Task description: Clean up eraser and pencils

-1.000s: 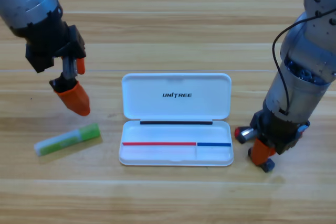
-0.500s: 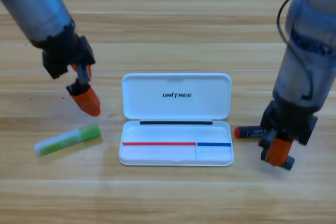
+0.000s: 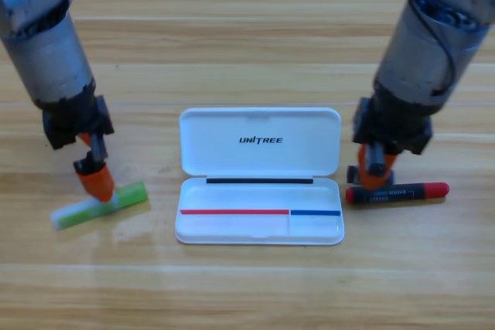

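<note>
Down on the left side of the wooden table (image 3: 247,44), the left gripper (image 3: 97,187) points straight down onto the bright green pen-like pencil with the pale whitish end (image 3: 99,205). Its orange tip hangs right over the middle of that stick, still a little above it. From above I honestly can't tell how far apart its jaws are, but they've got no hold on the pencil. The green pencil lies flat on the table at a slight tilt, pale end toward the left, just beside the lower left corner of the white plastic hinged case (image 3: 260,176).

That case sits open in the middle of the table, lid folded back with the brand name printed on it, shallow tray toward the bottom. No pencil or eraser is lying in the tray.

Over on the right, the right gripper (image 3: 371,168) hangs just beside the case's right edge, right above the left end of the black-barrelled pencil with red ends (image 3: 396,192). That pencil lies flat and nearly level on the table, just right of the tray, with small print along the barrel. The gripper is well above its left end, but its own body hides the jaws, so can't tell on those either.

The eraser isn't anywhere I can make out.
</note>
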